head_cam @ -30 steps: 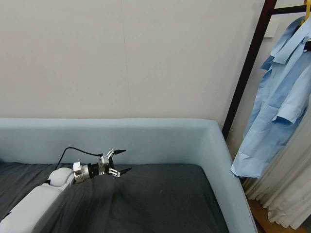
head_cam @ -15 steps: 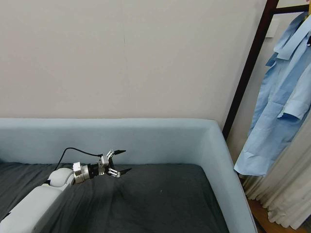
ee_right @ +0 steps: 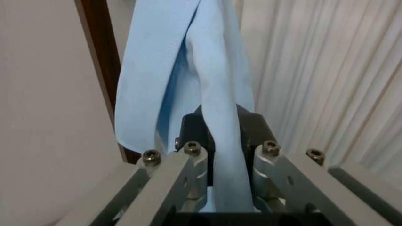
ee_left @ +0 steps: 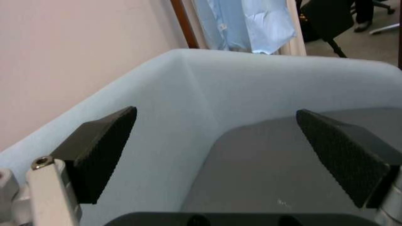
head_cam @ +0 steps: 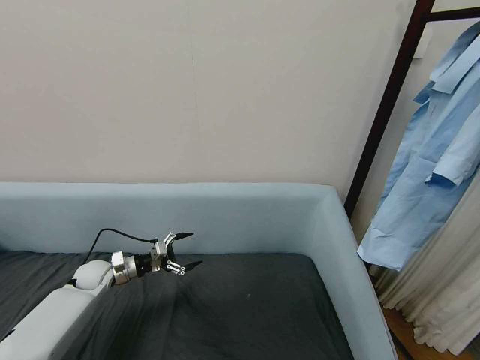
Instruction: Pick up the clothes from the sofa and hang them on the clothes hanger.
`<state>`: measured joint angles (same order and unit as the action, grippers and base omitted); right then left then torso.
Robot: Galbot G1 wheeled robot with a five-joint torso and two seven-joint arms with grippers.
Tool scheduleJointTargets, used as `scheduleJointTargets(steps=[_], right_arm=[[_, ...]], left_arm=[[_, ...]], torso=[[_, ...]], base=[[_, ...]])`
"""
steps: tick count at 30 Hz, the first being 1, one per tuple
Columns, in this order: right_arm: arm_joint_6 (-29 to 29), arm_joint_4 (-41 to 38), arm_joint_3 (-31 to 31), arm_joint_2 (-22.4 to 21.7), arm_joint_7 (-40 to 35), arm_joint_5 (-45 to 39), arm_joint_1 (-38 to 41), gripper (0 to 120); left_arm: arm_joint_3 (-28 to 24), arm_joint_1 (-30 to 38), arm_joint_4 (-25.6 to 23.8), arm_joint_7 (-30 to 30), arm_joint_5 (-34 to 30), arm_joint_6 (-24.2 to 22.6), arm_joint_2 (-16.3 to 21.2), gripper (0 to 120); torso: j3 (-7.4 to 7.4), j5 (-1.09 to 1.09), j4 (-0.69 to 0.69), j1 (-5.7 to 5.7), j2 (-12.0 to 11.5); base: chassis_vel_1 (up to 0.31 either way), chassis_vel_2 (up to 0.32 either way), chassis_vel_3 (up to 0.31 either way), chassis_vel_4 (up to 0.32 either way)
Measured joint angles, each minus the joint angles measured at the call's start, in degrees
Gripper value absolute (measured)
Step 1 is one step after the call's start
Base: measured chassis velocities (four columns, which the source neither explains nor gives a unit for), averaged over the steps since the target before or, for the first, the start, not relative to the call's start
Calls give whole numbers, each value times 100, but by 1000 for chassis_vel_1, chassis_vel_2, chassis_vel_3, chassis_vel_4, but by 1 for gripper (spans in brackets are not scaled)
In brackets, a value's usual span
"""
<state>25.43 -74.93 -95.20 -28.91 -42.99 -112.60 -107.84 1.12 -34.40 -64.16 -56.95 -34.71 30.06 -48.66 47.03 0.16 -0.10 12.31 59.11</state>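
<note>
Up at the far right, draped beside the dark wooden rack post (head_cam: 384, 112): the light-blue shirt (head_cam: 439, 150), clear of the sofa (head_cam: 225, 210), hem hanging just past the sofa's end wall. Gripped by the right claw (ee_right: 223, 139), closed on a fold of cloth running down between its fingers.

Compared with 1 second ago: no higher and still about the same place near the right edge of the head view, collar still partly in it, a sleeve cuff folded across the front. Sofa and left arm in the same place, so no camera drift. Read as the hanging step under way, with the pick-up done and the release not yet made.

Over the dark seat cushion (head_cam: 247, 307), near the backrest: the left claw (head_cam: 178, 252), parked, spread wide, both black pads (ee_left: 100, 150) far apart with nothing between.

Room to move: rack post tight beside the shirt on 1 side, pale pleated curtain (head_cam: 442, 300) just behind and below on the other, wall close by. A narrow gap, so some risk of snagging on the post or dragging curtain folds. Open space only back over the seat.
</note>
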Motion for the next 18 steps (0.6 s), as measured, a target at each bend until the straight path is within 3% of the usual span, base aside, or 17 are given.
scheduleJointTargets(steps=[14,18], right_arm=[[-8,-226,388,208,209,113,136,6],[-147,-381,752,350,683,342,364,19]], left_arm=[[61,-96,-76,-7,18,9,-11,100],[81,-113,-100,-7,19,9,11,100]], torso=[[0,-1,2,0,0],[0,-1,1,0,0]], base=[[0,0,0,0],[0,0,0,0]])
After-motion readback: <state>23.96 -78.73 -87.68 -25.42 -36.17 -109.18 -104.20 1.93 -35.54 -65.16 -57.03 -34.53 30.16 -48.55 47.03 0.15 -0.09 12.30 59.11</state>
